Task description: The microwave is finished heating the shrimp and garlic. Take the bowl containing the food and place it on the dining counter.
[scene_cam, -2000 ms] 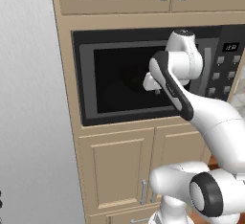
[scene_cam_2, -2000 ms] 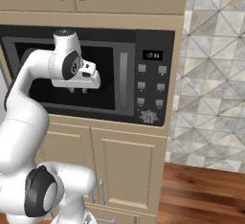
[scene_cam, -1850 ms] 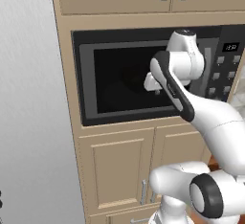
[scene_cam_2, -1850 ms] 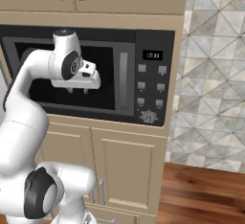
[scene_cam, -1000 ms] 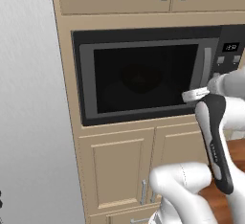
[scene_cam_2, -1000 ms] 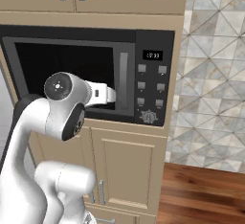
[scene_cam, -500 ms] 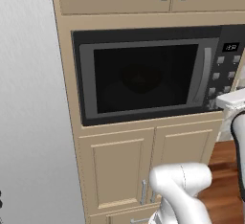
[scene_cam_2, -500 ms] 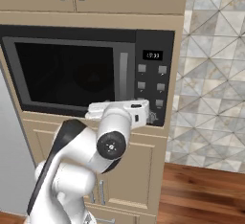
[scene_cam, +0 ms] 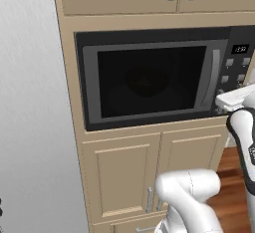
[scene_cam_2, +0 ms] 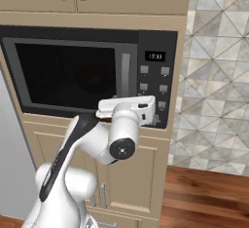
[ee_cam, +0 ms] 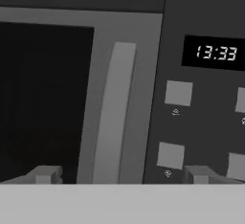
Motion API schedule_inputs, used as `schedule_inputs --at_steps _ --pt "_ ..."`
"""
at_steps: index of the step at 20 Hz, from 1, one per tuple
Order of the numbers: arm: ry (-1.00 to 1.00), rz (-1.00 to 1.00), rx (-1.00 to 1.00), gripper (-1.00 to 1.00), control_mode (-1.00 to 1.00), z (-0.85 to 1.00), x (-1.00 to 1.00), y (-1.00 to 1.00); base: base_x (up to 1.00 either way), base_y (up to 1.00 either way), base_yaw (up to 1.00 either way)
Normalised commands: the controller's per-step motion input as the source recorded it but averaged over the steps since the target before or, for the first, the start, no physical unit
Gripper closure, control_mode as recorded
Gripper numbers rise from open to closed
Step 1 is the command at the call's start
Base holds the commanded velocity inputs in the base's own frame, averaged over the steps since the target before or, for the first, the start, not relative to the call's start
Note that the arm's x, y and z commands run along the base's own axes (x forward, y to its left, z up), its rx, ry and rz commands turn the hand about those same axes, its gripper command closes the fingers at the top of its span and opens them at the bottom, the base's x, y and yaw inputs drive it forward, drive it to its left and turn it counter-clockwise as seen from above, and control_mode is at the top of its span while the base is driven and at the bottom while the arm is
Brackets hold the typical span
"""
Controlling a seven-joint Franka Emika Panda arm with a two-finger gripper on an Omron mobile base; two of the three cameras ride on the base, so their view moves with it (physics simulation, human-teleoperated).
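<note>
Behind dark glass, contents unclear

Arm folded with the elbow low; gripper was level and faced straight ahead, its fingertips set wide apart

Dark glossy glass is seen on the microwave door, a matt grey finish on its handle, beige painted wood on the cabinets.
</note>
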Motion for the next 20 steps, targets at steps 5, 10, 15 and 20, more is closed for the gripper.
schedule_inputs --at_steps 5,10,15,20 --pt "0.0 0.0 0.0 -1.0 -1.0 0.0 0.62 0.03 0.0 0.0 0.0" --pt "0.0 0.0 0.0 -1.0 -1.0 0.0 0.53 0.0 0.0 0.0 0.0" --pt "0.0 0.0 0.0 -1.0 -1.0 0.0 0.53 0.0 0.0 0.0 0.0" --pt "0.0 0.0 0.0 1.0 -1.0 0.0 0.58 0.02 0.0 0.0 0.0"
